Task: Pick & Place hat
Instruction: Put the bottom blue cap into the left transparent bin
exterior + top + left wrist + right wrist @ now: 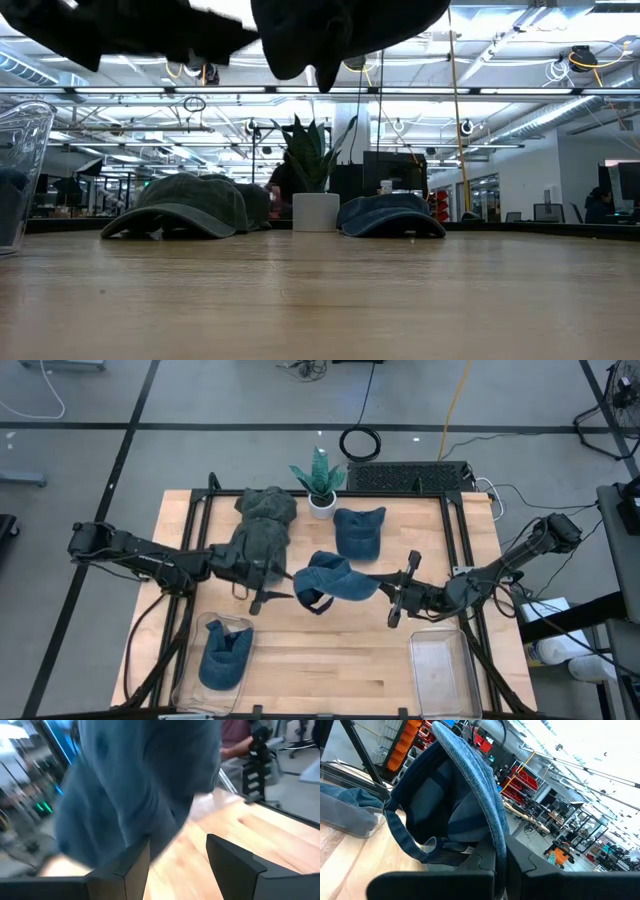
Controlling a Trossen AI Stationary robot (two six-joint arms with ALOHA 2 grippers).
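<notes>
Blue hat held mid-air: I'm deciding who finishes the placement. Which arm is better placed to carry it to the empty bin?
Right. The right gripper is shut on the blue hat's brim, and the empty bin sits beside it. The left gripper stands open.

We see a pale wooden table (330, 650) standing on a grey floor (200, 400) crossed by dark lines. Beyond it we look into an open hall with bright ceiling lights (300, 105) and red shelving (520, 780).
</notes>
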